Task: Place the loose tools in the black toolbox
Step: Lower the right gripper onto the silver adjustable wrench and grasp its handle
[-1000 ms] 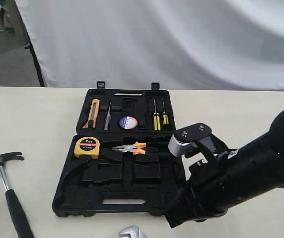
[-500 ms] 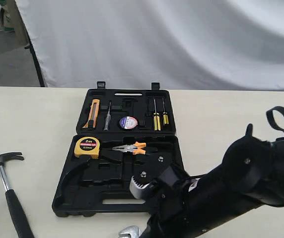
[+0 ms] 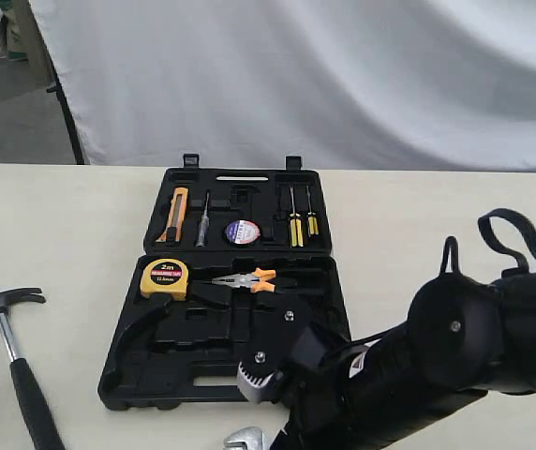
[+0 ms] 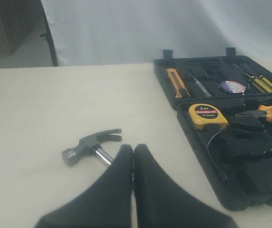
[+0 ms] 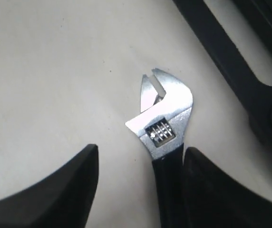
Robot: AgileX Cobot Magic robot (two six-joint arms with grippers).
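Your right arm (image 3: 418, 366) now sits lower than before, past the black toolbox (image 3: 156, 392)'s front edge. The claw hammer (image 4: 91, 145) lies outside by your closed, empty left gripper (image 4: 132, 149). Your right gripper (image 5: 140, 149), half open and empty, straddles the adjustable wrench (image 5: 167, 118) on the table (image 3: 62, 216).

we see the hammer (image 3: 10, 347) left of the toolbox (image 3: 127, 370) on the table (image 3: 62, 225) and the wrench (image 3: 246, 439) just before its front edge; the tape roll (image 3: 241, 232) lies in its rear half, the tape measure (image 3: 164, 277) in the front half, the pliers (image 3: 249, 279) just right of that
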